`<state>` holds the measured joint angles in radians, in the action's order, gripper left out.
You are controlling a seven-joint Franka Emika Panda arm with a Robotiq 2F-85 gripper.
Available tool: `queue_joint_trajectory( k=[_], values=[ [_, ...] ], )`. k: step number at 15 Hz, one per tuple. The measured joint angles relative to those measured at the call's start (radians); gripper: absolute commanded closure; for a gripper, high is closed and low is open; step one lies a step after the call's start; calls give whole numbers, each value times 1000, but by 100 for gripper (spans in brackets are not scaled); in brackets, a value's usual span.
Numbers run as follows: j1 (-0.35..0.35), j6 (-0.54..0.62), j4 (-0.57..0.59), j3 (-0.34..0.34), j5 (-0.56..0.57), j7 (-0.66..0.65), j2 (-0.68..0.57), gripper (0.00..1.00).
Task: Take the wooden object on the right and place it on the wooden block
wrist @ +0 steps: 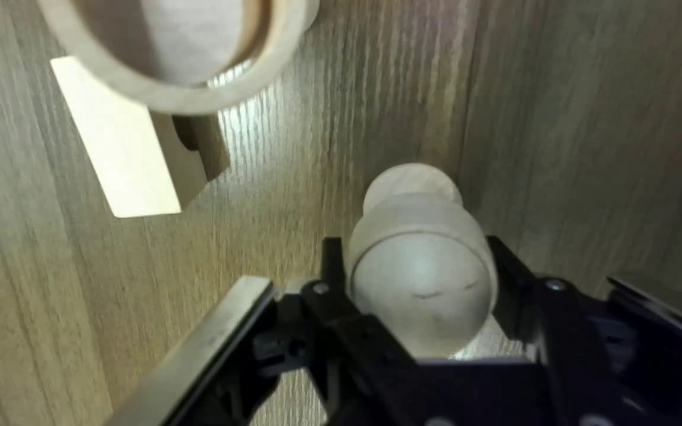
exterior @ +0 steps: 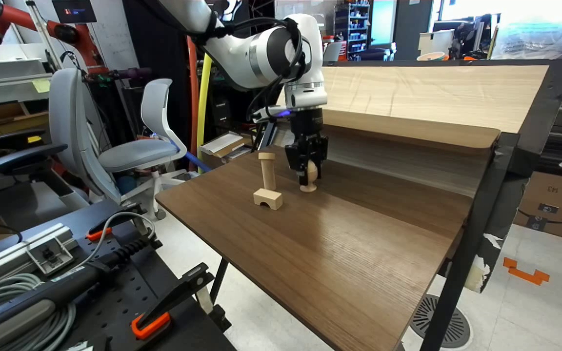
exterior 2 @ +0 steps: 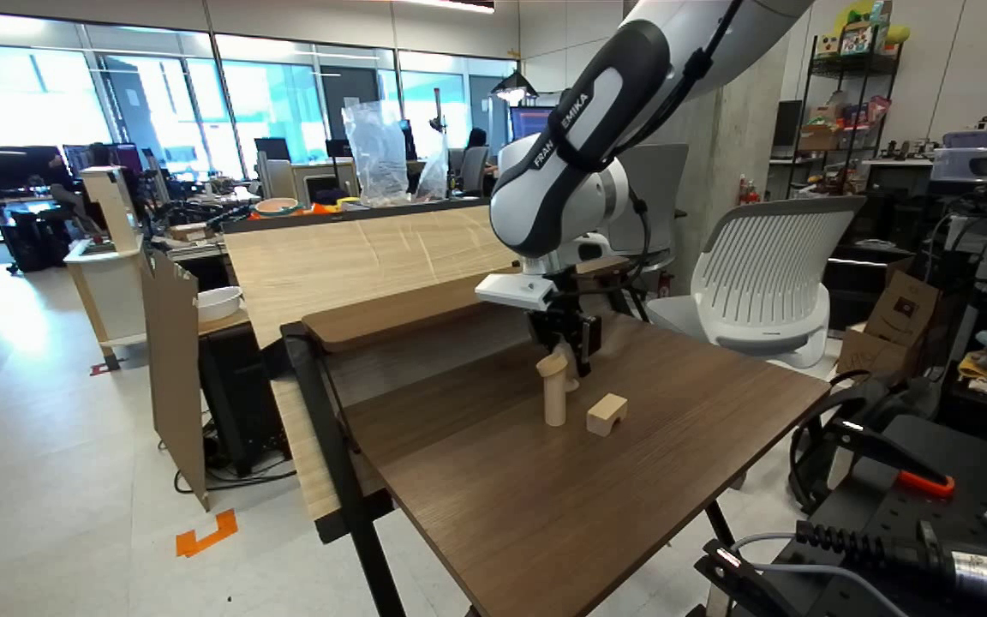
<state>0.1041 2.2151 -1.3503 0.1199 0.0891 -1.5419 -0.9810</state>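
Our hand (wrist: 417, 257) straddles the wooden object (exterior: 312, 172) on the counter (exterior: 349, 243).
Parted to its width, grip unclear to us: a loose pinch could slip, a low carry topple the post (exterior: 268, 170) beside the wooden block (exterior: 270, 196).

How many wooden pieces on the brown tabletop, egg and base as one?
3: egg-shaped piece in the gripper; upright post near it; arched block beside the post. More may hide behind the gripper.
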Motion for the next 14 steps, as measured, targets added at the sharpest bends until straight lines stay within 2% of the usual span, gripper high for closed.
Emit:
queue_joint_trajectory(
  k=[14],
  values=[
    [4, 2, 15, 5, 1, 2, 32, 72]
  ],
)
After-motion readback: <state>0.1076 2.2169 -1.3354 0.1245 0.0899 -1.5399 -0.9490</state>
